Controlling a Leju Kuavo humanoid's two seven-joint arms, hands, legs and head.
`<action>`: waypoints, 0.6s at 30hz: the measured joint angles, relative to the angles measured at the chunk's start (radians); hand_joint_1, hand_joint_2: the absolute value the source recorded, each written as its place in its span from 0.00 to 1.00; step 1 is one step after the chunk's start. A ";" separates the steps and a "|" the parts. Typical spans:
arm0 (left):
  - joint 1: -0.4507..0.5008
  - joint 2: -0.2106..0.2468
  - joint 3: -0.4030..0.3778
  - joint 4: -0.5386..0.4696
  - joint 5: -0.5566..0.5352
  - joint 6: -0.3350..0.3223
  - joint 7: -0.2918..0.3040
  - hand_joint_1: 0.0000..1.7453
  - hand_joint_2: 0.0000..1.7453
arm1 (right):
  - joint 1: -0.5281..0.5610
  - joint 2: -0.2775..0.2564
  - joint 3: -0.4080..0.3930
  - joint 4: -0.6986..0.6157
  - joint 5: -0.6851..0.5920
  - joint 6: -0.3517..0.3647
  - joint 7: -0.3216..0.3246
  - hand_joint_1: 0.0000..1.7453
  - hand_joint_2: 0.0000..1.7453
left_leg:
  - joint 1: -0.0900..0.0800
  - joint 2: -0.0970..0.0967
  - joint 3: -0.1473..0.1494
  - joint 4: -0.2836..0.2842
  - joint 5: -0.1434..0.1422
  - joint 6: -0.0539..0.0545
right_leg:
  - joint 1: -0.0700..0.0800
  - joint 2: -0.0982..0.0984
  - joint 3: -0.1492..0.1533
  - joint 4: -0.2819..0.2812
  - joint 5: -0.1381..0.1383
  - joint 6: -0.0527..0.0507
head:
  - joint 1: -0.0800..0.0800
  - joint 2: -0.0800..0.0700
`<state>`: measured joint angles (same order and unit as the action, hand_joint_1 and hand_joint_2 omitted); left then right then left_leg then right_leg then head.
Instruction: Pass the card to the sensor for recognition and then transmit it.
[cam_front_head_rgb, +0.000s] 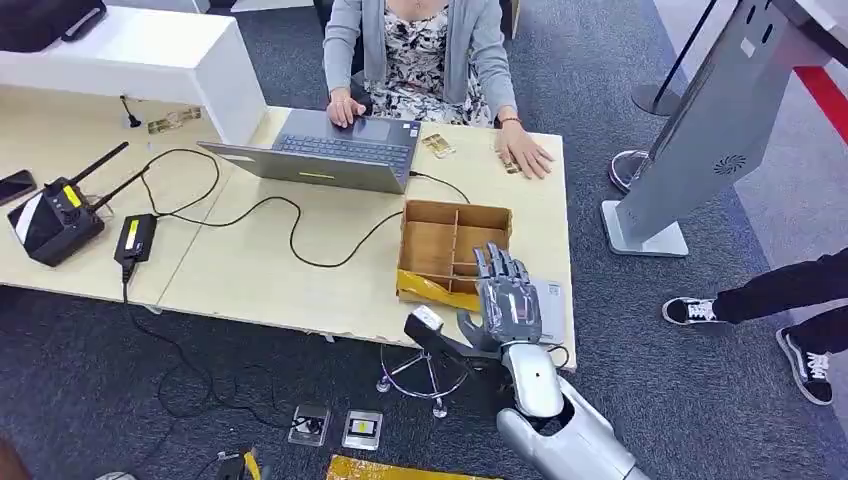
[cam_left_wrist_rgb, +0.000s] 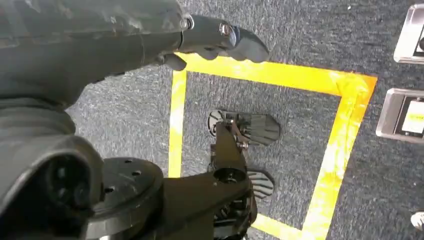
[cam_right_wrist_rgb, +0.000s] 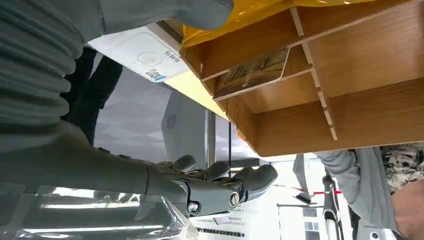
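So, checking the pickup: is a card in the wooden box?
Yes. The right wrist view shows a card lying in one compartment of the wooden box.

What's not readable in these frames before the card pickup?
- Card in the wooden box: print too small; in the head view the right hand covers that corner.
- White sensor pad: partly behind the right hand's palm.
- Left hand: fingers mostly hidden behind its own cover, so their pose is unclear.

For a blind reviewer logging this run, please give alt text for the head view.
The robot's right hand, fingers spread, hovers over a divided wooden box at the desk edge. Across it, a seated person uses a laptop.
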<state>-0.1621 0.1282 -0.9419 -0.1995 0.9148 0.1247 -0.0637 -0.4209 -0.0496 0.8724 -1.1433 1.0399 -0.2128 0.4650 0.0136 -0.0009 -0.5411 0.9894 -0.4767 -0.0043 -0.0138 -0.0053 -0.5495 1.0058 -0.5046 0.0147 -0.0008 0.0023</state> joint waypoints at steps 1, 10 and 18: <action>-0.003 0.000 0.000 0.000 0.000 0.001 0.001 0.00 0.00 | -0.001 0.001 0.000 0.005 0.000 -0.001 -0.002 0.00 1.00 | 0.000 0.000 0.000 0.000 0.000 0.000 | 0.000 0.000 0.000 0.000 0.000 0.000 | 0.000 0.000; -0.014 -0.003 0.000 -0.005 0.000 0.010 0.019 0.00 0.00 | -0.018 0.026 -0.002 0.066 -0.001 -0.018 -0.021 0.00 1.00 | 0.000 0.000 0.000 0.000 0.000 0.000 | 0.000 0.000 0.000 0.000 0.000 0.000 | 0.000 0.000; -0.019 -0.009 0.000 -0.005 -0.001 0.013 0.029 0.00 0.00 | -0.036 0.052 -0.009 0.121 -0.001 -0.030 -0.039 0.00 1.00 | 0.000 0.000 0.000 0.000 0.000 0.000 | 0.000 0.000 0.000 0.000 0.000 0.000 | 0.000 0.000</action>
<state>-0.1816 0.1194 -0.9422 -0.2045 0.9140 0.1381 -0.0351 -0.4571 0.0023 0.8637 -1.0219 1.0388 -0.2426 0.4261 0.0137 -0.0008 -0.5414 0.9894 -0.4767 -0.0043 -0.0137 -0.0051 -0.5499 1.0058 -0.5046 0.0147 -0.0004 0.0023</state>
